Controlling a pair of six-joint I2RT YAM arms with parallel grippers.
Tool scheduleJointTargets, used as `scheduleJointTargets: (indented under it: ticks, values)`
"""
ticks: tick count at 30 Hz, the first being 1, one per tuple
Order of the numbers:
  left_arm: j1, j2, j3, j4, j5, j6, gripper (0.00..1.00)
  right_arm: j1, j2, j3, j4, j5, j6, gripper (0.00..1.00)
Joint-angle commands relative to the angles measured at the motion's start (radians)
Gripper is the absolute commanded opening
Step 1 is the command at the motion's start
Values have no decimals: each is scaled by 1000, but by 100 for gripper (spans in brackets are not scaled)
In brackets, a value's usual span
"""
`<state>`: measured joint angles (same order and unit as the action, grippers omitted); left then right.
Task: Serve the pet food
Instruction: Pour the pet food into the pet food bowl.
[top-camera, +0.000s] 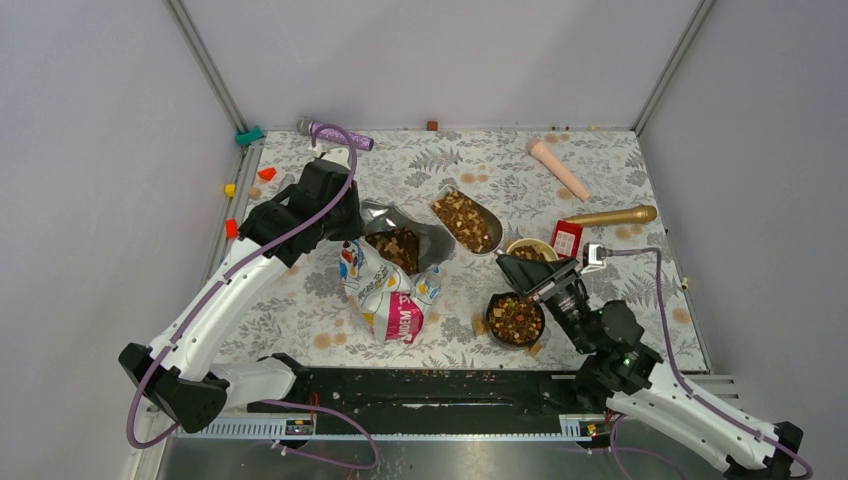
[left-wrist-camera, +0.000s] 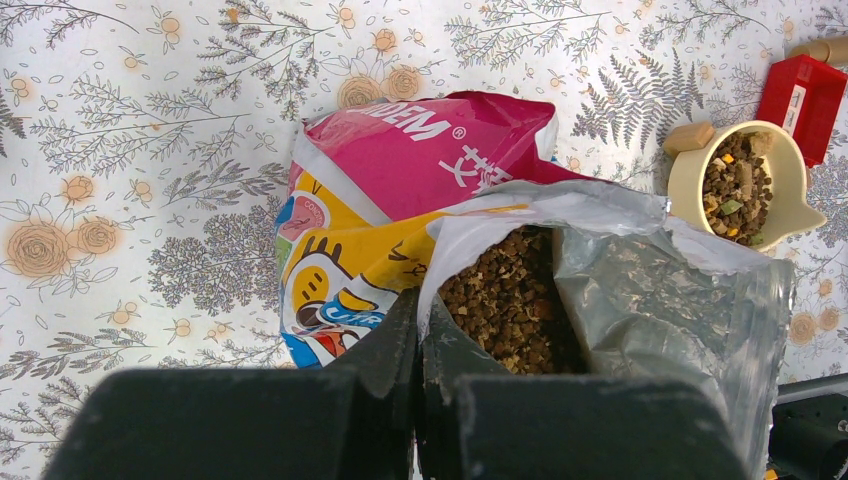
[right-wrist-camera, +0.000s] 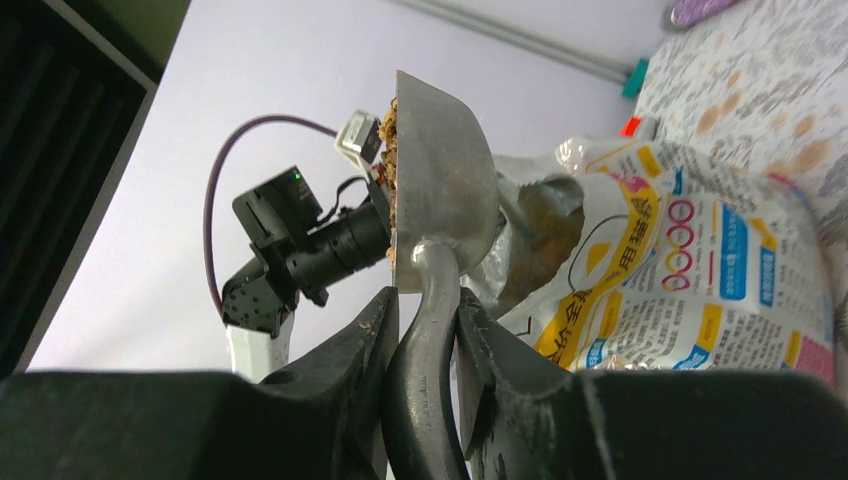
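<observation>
The open bag (top-camera: 385, 295), dark bowl (top-camera: 491, 325) and cream cup (left-wrist-camera: 683, 190) hold pet food (top-camera: 517, 320)

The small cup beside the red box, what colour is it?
The cup is cream, seen best in the left wrist view.

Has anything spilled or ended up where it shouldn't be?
No. No loose pet food lies scattered along the black strip at the table's near edge, outside the dark bowl, so nothing looks spilled.

Red box (top-camera: 566, 238) beside gold stick (top-camera: 610, 216)
</observation>
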<state>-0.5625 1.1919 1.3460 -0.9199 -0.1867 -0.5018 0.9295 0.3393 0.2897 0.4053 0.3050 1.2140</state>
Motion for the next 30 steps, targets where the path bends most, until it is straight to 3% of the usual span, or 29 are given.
scheduleJointTargets:
  ticks: [1,5,17,24,30]
  values:
    - [5,-8,22,6,1,11,0,6,-97,68,-75,166,-55,0]
    - [4,-8,22,4,3,11,0,6,-189,63,-181,278,-50,0]
    - [6,1,23,4,5,11,0,7,-358,173,-777,557,-45,0]
    - [5,12,21,4,7,12,0,6,-347,214,-1059,569,45,0]
    - [5,22,21,5,10,11,0,6,-361,170,-1137,568,125,0]
